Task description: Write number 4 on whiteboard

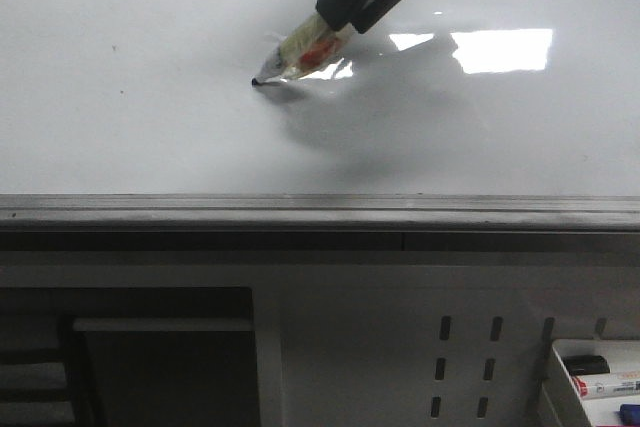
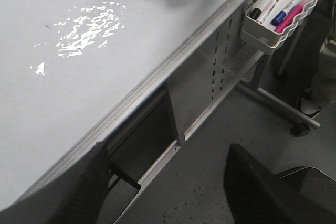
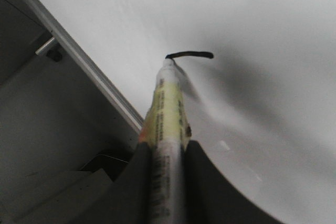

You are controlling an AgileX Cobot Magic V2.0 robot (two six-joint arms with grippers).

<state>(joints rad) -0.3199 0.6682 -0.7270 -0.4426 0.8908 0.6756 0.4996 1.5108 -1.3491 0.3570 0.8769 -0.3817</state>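
Glossy white flat whiteboard (image 1: pixel 150 97) with a grey metal edge rail fills the upper front view. From the upper right, the right gripper (image 1: pixel 345 17) clamps a yellow-labelled marker (image 1: pixel 300 52), its black tip touching the board just left of centre; hardly any ink shows from here.

From the left wrist, the marker tip sits at top centre, a white tray of coloured markers (image 2: pixel 262 38) upper right. The left gripper's (image 2: pixel 168 182) dark fingers stand apart, empty.

From the right wrist, only a short black curved stroke (image 3: pixel 191 54) lies mid-frame at the tip: the number 4 is barely begun, I judge.
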